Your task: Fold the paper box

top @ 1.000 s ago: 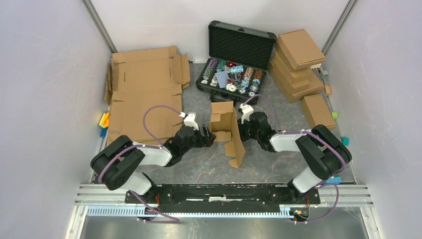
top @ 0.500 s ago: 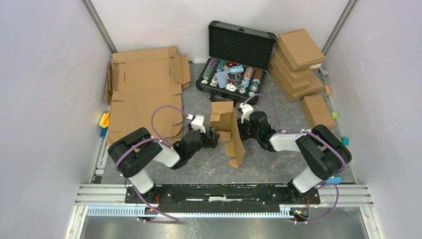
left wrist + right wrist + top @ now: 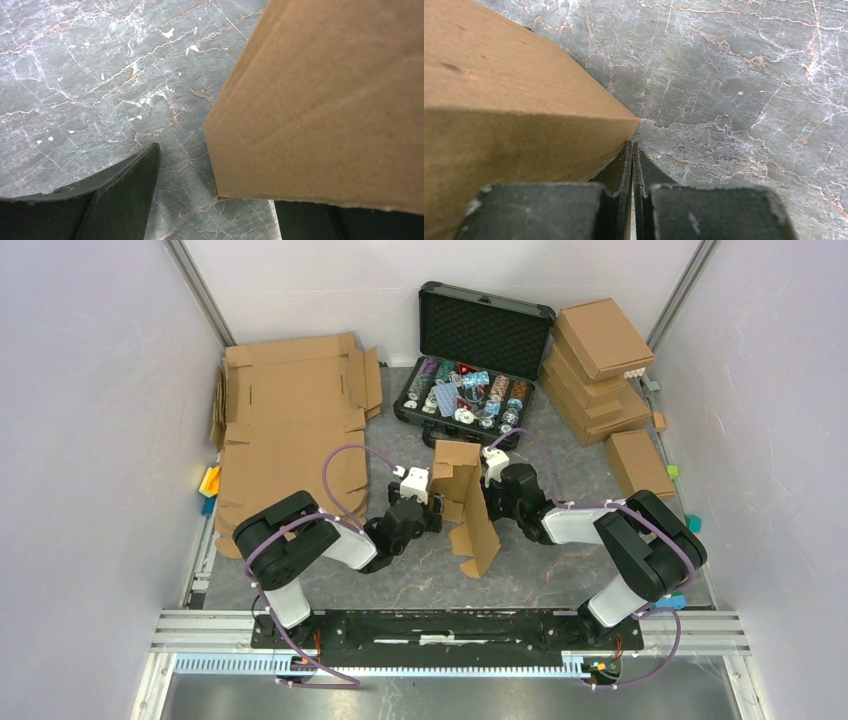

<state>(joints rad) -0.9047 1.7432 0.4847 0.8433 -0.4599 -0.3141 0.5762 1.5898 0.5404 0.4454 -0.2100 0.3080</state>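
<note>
The paper box (image 3: 466, 502) stands half folded in the middle of the table, its panels upright and one long flap reaching toward the near edge. My left gripper (image 3: 433, 516) sits at the box's left side, open. In the left wrist view a brown panel (image 3: 325, 100) hangs over the right finger, and the left finger (image 3: 120, 200) stays apart from it over bare table. My right gripper (image 3: 488, 502) is shut at the box's right side with nothing between its fingers. In the right wrist view its tips (image 3: 632, 165) lie against the box's wall (image 3: 514, 115).
An open black case (image 3: 470, 390) of poker chips stands behind the box. Large flat cardboard sheets (image 3: 290, 430) lie at the back left. Folded boxes (image 3: 600, 360) are stacked at the back right, one more (image 3: 638, 462) beside them. Small coloured blocks (image 3: 209, 485) lie by the left wall.
My left arm has swung right, up against the box. The box has shifted slightly to the right, its panels folded much as before. The right arm has held still.
</note>
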